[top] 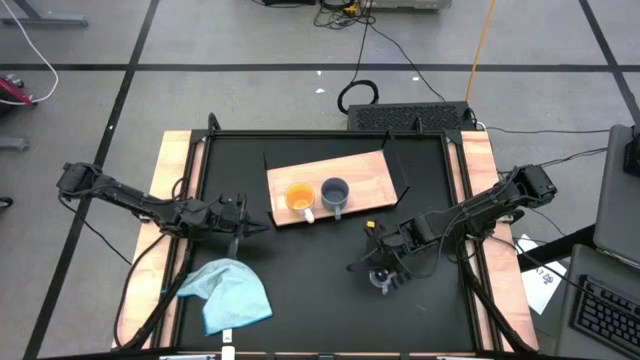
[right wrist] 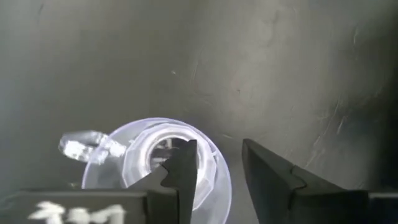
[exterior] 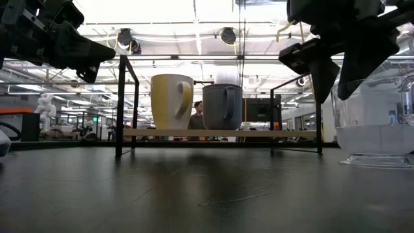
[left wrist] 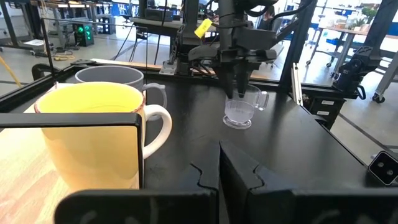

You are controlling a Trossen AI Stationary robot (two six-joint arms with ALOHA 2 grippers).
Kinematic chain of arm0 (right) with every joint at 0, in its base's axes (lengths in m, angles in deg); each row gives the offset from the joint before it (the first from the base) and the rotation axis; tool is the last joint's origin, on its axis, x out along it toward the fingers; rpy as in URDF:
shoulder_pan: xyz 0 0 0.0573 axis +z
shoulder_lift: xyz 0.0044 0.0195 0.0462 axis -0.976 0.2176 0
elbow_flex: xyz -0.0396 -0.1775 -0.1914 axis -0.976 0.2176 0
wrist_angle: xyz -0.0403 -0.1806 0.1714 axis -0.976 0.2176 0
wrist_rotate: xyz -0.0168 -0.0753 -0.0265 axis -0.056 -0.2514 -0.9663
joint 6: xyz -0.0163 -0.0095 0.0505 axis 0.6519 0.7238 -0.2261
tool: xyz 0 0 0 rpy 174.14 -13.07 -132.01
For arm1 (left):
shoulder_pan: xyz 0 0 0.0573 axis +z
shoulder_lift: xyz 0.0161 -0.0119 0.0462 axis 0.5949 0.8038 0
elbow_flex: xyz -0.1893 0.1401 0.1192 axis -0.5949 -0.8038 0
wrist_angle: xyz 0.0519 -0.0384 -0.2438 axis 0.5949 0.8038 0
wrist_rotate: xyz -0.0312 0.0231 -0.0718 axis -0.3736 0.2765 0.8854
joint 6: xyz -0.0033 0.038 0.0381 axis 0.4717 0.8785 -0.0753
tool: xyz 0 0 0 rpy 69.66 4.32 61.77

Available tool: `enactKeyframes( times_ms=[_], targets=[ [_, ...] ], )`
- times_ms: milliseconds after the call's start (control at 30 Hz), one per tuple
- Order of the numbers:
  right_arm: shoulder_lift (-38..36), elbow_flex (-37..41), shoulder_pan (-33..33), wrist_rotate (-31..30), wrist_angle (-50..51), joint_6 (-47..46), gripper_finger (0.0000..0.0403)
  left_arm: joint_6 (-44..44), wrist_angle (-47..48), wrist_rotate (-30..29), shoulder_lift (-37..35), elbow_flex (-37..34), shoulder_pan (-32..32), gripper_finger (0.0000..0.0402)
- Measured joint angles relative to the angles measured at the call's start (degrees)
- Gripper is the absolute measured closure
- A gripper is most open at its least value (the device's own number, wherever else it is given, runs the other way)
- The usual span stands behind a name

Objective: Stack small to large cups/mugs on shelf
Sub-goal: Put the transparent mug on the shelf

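Clear cup (right wrist: 158, 162) stands on the black tabletop, apart from the shelf (top: 362, 172). Right gripper (right wrist: 217, 168) is parted astride its rim — one finger inside (for a wall pinch). Left gripper (left wrist: 219, 177) waits closed near the orange cup (top: 299, 198).

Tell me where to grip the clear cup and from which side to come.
Grip the clear cup by its rim wall, from straight above. It stands upright, mouth open, so one finger can go inside and one outside, as the right gripper is placed. Choose wall away from the handle, which juts sideways.
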Motion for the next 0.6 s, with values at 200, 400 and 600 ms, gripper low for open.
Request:
enactKeyframes(
  times_ms=[200,400,600],
  targets=[
    [0.0,0.0,0.0,0.0,2.7,-11.1,0.0276,0.4,0.0,0.0,0.0,0.0,0.0,0.0394],
    [0.0,0.0,0.0,0.0,8.0,-20.2,0.0275,0.7,0.0,0.0,0.0,0.0,0.0,0.0394],
    [0.0,0.0,-0.1,0.0,9.7,-29.9,0.0275,0.6,0.0,0.0,0.0,0.0,0.0,0.0394]
  ],
)
